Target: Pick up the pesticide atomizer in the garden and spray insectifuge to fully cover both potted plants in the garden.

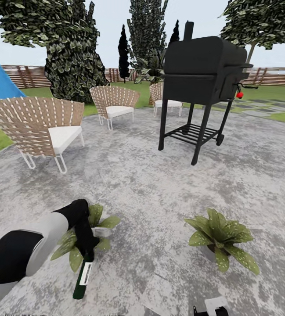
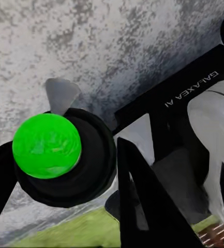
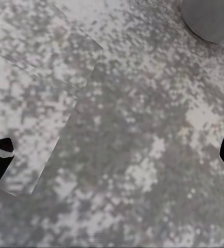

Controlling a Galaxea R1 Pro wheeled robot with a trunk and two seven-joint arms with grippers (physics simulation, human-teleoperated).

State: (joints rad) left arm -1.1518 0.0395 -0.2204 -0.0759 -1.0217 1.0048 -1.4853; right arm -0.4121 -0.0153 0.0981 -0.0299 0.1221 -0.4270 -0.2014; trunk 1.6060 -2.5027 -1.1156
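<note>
**A:** Where does the pesticide atomizer [image 1: 81, 274] sit?

**B:** In the left gripper [image 1: 88, 251], low over the patio [image 1: 151, 188]. The fingers are pinched on its upper part, and the dark green body hangs below them, its long axis close to upright with the base tilted a little toward the robot. The left wrist view looks along it: a bright green round end [image 2: 46, 145] in a black collar, with a dark finger [image 2: 143, 201] alongside.

**A:** And the plants?

**B:** The near potted plant [image 1: 83, 239] lies right behind the left gripper; its speckled leaves fan out on both sides of the forearm, so the bottle is just beside it. The second potted plant [image 1: 221, 239] stands well apart, toward the robot's right. The left arm is the nearer one to the first rosette, and it carries the sprayer anyway.

**A:** What does the next move turn on?

**B:** Probably which way the nozzle faces; that cannot be told from here.

**A:** The other hand?

**B:** The right gripper [image 3: 112, 155] is spread wide and holds nothing, its tips at the frame edges over bare paving.

**A:** Anything in the way?

**B:** No. The black grill [image 1: 201, 83] and wicker chairs [image 1: 41, 125] stand well beyond, near the lawn and fence.
</note>
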